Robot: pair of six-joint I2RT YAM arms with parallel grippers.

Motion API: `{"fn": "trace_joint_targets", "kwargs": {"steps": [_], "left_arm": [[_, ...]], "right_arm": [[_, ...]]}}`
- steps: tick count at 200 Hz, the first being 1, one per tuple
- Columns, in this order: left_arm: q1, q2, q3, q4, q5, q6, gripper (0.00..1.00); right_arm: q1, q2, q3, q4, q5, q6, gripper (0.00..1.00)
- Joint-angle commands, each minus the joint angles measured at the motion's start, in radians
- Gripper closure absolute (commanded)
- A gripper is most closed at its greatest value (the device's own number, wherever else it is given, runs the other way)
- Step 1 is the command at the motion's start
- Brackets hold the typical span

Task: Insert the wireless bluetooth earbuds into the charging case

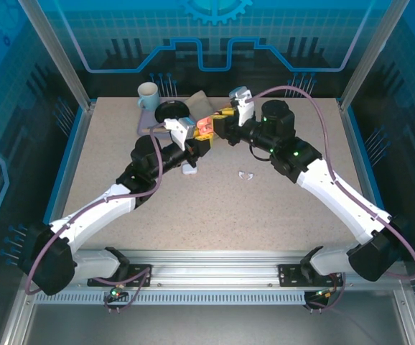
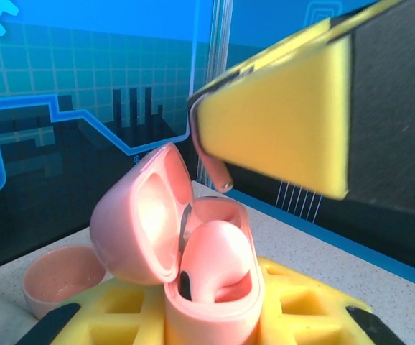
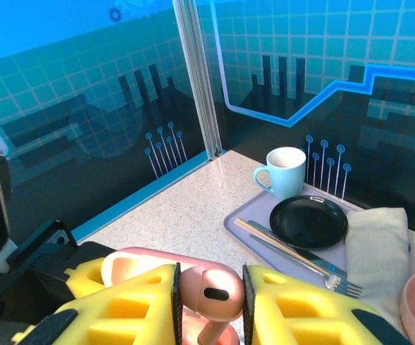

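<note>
My left gripper (image 2: 211, 320) is shut on the salmon-pink charging case (image 2: 215, 302), holding it upright with its lid (image 2: 139, 215) swung open to the left. One pink earbud (image 2: 218, 259) sits in the case. My right gripper (image 3: 209, 295) is shut on a second pink earbud (image 3: 215, 291), stem down, just above the open case (image 3: 132, 262). In the left wrist view that stem's tip (image 2: 222, 180) pokes out under the right gripper's yellow finger (image 2: 279, 129), slightly above the case. From above, both grippers (image 1: 206, 133) meet at the pink case (image 1: 204, 127). A white earbud pair (image 1: 245, 175) lies on the table.
A white case (image 1: 188, 169) lies beneath the left gripper. At the back stands a lilac tray (image 3: 247, 215) with a mug (image 3: 285, 171), black plate (image 3: 309, 221), chopsticks and fork. A beige cloth (image 3: 376, 244) and a pink bowl (image 2: 60, 277) lie beside it.
</note>
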Motion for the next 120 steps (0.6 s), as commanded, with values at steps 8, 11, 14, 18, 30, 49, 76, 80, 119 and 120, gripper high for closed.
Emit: {"fn": "trace_joint_targets", "kwargs": {"steps": [8,11,14,18,30,49,76,80,119,120], "left_arm": [[-0.010,0.003,0.044,0.018,0.019,-0.022,1.00],[-0.009,0.003,0.044,0.019,0.020,-0.022,1.00],[-0.009,0.003,0.045,0.019,0.019,-0.022,1.00],[-0.010,0.003,0.044,0.019,0.020,-0.021,1.00],[-0.010,0.003,0.044,0.018,0.019,-0.021,1.00],[-0.009,0.003,0.045,0.020,0.016,-0.019,1.00],[-0.009,0.003,0.045,0.020,0.011,-0.019,1.00],[-0.010,0.003,0.046,0.021,0.011,-0.019,1.00],[-0.009,0.007,0.048,0.021,0.004,-0.017,1.00],[-0.009,0.007,0.048,0.021,0.004,-0.018,1.00]], "right_arm": [[0.012,0.008,-0.002,0.000,0.005,-0.014,0.73],[0.012,0.008,-0.004,0.000,0.006,-0.014,0.73],[0.011,0.007,-0.005,0.000,0.006,-0.014,0.73],[0.011,0.007,-0.007,0.000,0.007,-0.014,0.73],[0.012,0.007,-0.011,0.001,0.010,-0.010,0.73],[0.013,0.005,-0.021,0.003,0.011,-0.008,0.74],[0.013,-0.002,-0.027,0.000,0.011,-0.011,0.74],[0.013,-0.003,-0.028,-0.001,0.008,-0.011,0.74],[0.018,-0.013,-0.034,-0.019,0.000,-0.032,0.75],[0.018,-0.013,-0.033,-0.020,0.000,-0.033,0.75]]}}
